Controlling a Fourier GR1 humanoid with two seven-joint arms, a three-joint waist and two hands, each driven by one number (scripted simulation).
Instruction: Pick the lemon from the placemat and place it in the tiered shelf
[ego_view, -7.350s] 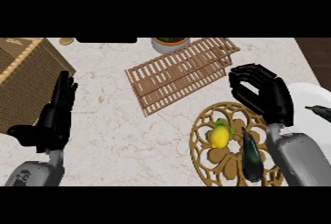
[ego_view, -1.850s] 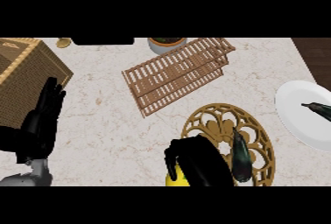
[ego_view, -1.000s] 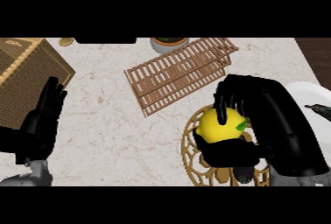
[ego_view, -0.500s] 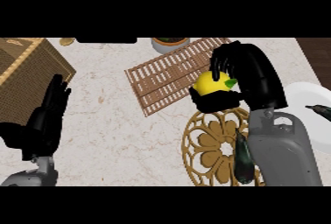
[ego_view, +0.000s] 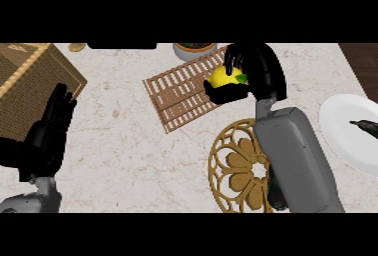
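My right hand (ego_view: 255, 70) is curled round the yellow lemon (ego_view: 222, 78) and holds it above the slatted wooden tiered shelf (ego_view: 181, 94) at the counter's back. The round gold openwork placemat (ego_view: 235, 170) lies nearer to me, partly covered by my right forearm. A dark green vegetable (ego_view: 277, 195) shows on the placemat beside the forearm. My left hand (ego_view: 46, 134) rests open at the left, fingers straight.
A woven brown box (ego_view: 33, 80) stands at the back left. A white plate (ego_view: 353, 134) with a dark item lies at the right edge. A small bowl (ego_view: 195, 49) sits behind the shelf.
My right hand closed on the lemon at the placemat, lifted it and carried it away from me to above the shelf. The left hand shifted a little to the left.
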